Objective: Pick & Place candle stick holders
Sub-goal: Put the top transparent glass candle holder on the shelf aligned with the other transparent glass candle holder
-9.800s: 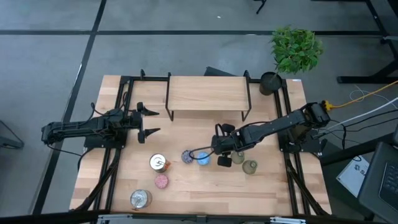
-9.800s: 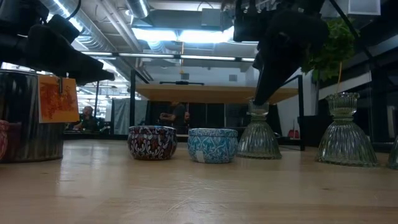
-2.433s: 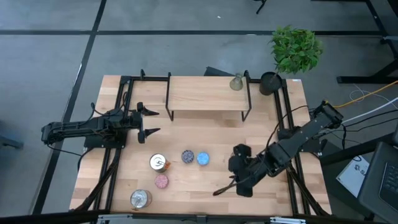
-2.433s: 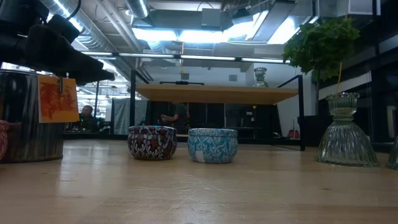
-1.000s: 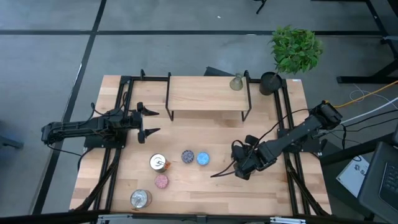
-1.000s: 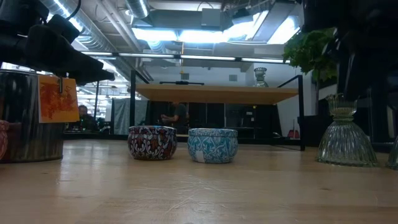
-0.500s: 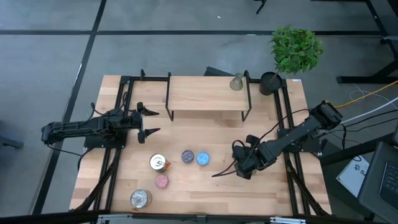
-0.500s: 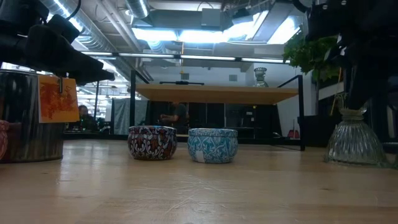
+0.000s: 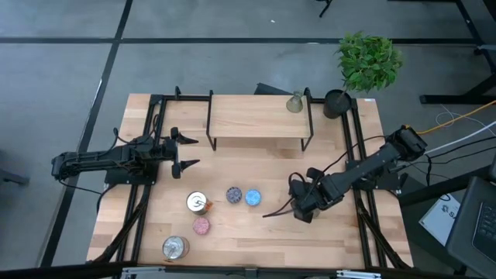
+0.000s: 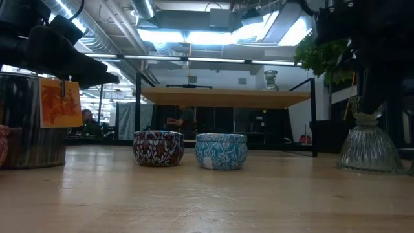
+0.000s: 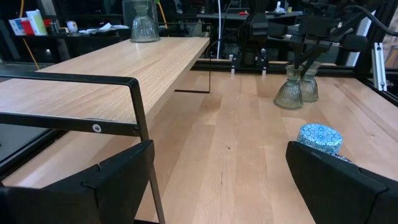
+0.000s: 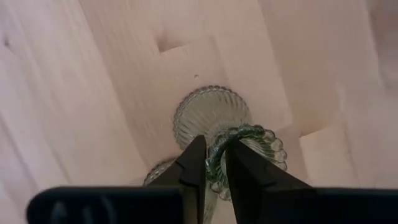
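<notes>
1. Right gripper (image 12: pixel 212 163) pinched narrow onto the scalloped rim of a pale green glass candle stick holder (image 12: pixel 214 134), one finger inside the cup, one outside, seen straight down in the wrist view.
2. Held holder standing directly beneath the claw on the wooden table (image 9: pixel 232 240); impossible to tell whether the foot touches the boards or has just cleared them.
3. Second glass holder (image 12: pixel 160 174) just beside the gripped one, half hidden behind the fingers.
4. Likely handling: rigid, smooth, slippery and brittle glass, fairly weighty for its size with the mass low in the flared foot; a rim pinch probably lets it swing or slip, so a slow, level carry seems wise. Narrow neck between cup and skirt looks the surer place to take hold.
5. Shape: ribbed bell-shaped skirt, thin waist, small fluted cup on top; translucent, catching light along the ribs.
6. Away from the claw, toward the left arm: blue patterned holder (image 10: pixel 221 150) and purple-speckled holder (image 10: pixel 158 147), both squat round tins with printed ornament, near each other.
7. Further off that way, a silvery holder (image 9: pixel 199 202) with an orange tag, a pink holder (image 9: pixel 201 225) and another silvery holder (image 9: pixel 175 247), metal-bright.
8. Beyond the claw, a third green glass holder (image 9: pixel 294 102) upright on the raised wooden shelf (image 9: pixel 256 116).
9. Left gripper (image 9: pixel 184 150) spread wide, holding nothing, well apart on the far side of the table.
</notes>
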Controlling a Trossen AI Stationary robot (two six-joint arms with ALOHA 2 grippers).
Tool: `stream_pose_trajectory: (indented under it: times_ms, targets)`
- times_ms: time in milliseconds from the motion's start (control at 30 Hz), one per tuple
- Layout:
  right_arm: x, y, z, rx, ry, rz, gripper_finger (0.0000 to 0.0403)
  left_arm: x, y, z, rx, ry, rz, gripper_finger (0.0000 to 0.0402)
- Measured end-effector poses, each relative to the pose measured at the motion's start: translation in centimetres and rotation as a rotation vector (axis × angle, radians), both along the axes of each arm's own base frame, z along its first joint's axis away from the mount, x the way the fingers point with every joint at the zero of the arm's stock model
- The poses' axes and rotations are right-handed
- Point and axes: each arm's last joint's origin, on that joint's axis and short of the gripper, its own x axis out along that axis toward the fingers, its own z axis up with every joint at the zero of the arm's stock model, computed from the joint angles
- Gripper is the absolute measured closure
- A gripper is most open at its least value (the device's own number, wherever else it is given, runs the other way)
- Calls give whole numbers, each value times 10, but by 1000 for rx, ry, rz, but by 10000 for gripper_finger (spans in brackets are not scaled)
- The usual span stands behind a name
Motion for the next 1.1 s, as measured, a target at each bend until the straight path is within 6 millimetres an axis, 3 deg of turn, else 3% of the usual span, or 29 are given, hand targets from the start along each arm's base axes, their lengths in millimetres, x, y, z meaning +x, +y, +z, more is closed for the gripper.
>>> stream_pose_trajectory:
  times_ms: [200, 600, 800, 1100]
  targets:
    - [4, 0, 7, 57, 41, 70, 355, 0, 0, 0, 0, 0, 0, 38]
    - [19, 8, 50, 134, -13, 154, 371, 0, 0, 0, 0, 0, 0, 38]
    - [25, 4, 78, 134, -42, 135, 372, 0, 0, 0, 0, 0, 0, 38]
    - [26, -17, 135, 111, -51, 69, 373, 0, 0, 0, 0, 0, 0, 38]
